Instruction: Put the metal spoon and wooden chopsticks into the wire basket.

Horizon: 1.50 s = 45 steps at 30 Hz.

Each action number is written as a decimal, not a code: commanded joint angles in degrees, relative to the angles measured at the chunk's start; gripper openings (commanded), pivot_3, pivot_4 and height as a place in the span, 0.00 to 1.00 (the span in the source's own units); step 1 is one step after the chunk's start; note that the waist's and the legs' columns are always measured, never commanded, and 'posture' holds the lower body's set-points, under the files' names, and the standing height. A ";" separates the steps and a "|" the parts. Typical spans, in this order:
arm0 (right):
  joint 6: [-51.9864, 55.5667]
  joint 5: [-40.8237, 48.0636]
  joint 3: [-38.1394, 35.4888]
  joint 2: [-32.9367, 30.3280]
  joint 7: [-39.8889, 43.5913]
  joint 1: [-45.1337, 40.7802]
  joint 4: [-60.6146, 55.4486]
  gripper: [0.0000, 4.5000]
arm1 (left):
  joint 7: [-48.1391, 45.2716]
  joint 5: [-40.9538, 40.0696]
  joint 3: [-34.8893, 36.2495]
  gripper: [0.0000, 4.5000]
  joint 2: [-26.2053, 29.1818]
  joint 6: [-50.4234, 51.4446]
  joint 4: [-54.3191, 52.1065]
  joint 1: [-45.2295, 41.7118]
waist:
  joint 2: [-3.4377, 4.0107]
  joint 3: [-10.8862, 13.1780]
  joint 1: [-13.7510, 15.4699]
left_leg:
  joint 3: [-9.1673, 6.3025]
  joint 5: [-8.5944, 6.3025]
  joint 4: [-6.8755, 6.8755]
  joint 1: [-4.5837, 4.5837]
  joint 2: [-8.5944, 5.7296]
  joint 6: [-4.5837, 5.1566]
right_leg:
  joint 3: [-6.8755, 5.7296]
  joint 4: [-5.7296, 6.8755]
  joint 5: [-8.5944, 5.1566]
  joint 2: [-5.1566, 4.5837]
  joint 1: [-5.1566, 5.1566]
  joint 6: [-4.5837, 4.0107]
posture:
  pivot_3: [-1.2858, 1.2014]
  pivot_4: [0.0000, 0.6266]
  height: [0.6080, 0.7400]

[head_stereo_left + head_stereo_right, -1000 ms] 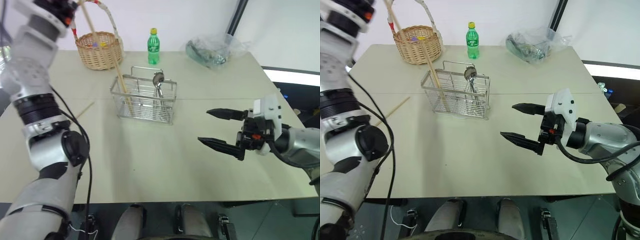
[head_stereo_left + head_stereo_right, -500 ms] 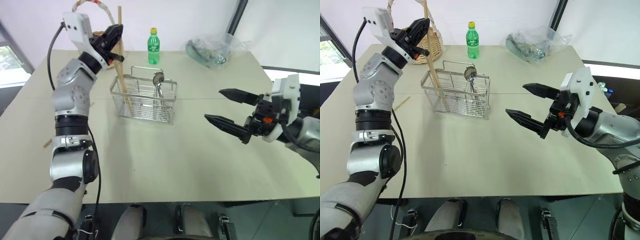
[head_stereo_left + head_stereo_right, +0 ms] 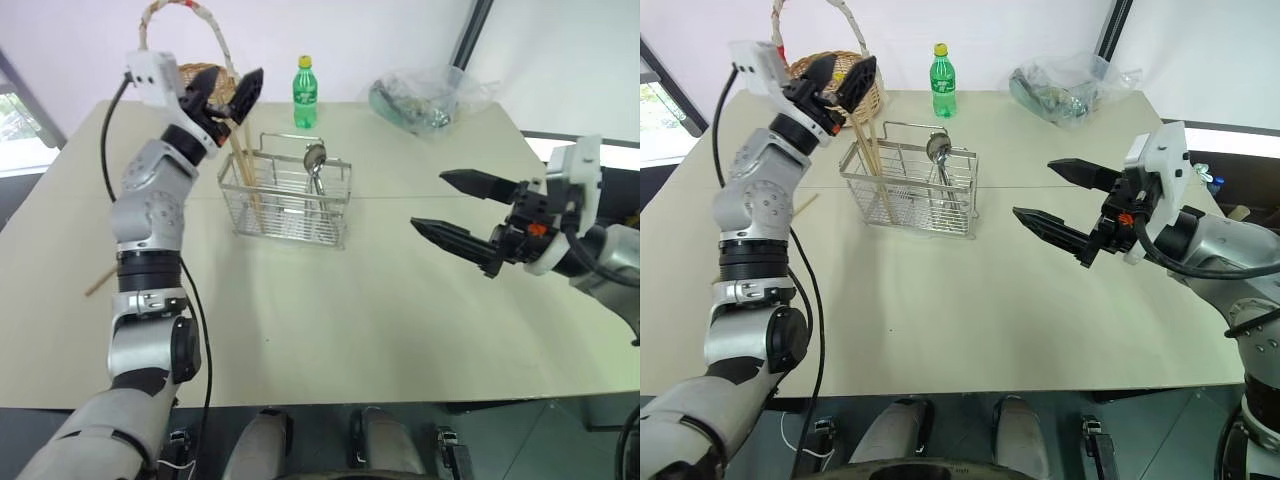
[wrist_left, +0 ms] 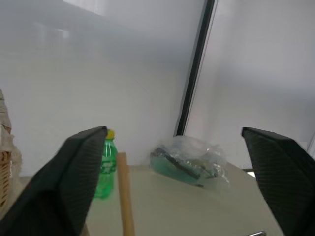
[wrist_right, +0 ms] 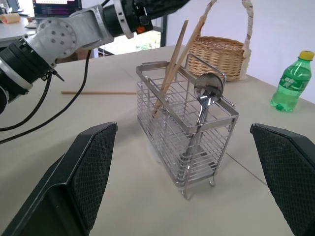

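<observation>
Right gripper (image 3: pixel 455 207): centre right, jaws apart, empty.
Stray chopstick (image 3: pixel 98 283): on table (image 3: pixel 330 300), far left; still to load.
Basket (image 3: pixel 285 200): upper centre; spoon (image 3: pixel 316 160), two chopsticks (image 3: pixel 868 160) inside.
Left gripper (image 3: pixel 228 97): jaws apart above them.

- Pale beige table (image 3: pixel 330 300), matte top, faint seam running across the middle.
- Plain white wall (image 3: pixel 380 30) behind the far edge.
- Dark vertical post (image 3: pixel 473 32) splitting the wall right of centre.
- Bright window (image 3: pixel 20 125) at far left, daylight coming in.
- Dark floor (image 3: pixel 600 215) beyond the right edge, white sill strip (image 3: pixel 590 152) above it.
- Even, soft lighting; no hard shadows on the tabletop.
</observation>
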 commanded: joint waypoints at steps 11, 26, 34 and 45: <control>-2.37 -3.44 1.68 -0.02 4.23 -2.13 2.72 1.00 | -20.98 11.03 -11.00 0.99 34.56 10.37 10.16 1.57 | 0.23 0.05 0.10 | 0.12 -0.01 -0.15 0.27 0.01 0.01 | 0.05 0.02 -0.03 0.05 0.14 -0.03 | 0.52 0.24 0.50; 0.67 -1.37 0.78 -0.92 4.74 -2.25 2.39 1.00 | -28.87 29.32 -21.43 0.99 33.38 -3.57 46.94 -2.38 | 0.04 0.00 0.15 | 0.02 -0.01 -0.05 -0.32 0.02 0.02 | 0.00 0.09 -0.01 0.03 -0.38 -0.02 | 0.52 0.24 0.50; 2.47 -0.50 0.29 -1.62 3.43 -4.36 2.74 1.00 | -28.30 34.82 -23.85 0.99 28.84 -4.57 52.78 -3.15 | 0.05 -0.08 0.00 | 0.01 -0.01 -0.03 -0.34 0.03 0.03 | -0.01 0.11 0.00 0.02 -0.42 -0.01 | 0.52 0.24 0.50; 2.62 -0.06 -2.05 -1.16 1.63 -1.83 1.42 1.00 | -26.05 36.24 -22.51 0.20 27.38 -3.56 55.59 -4.23 | 0.17 -0.21 -0.05 | 0.03 -0.01 -0.03 -0.16 0.03 0.03 | -0.02 0.20 -0.01 0.01 -0.29 0.00 | 0.52 0.24 0.50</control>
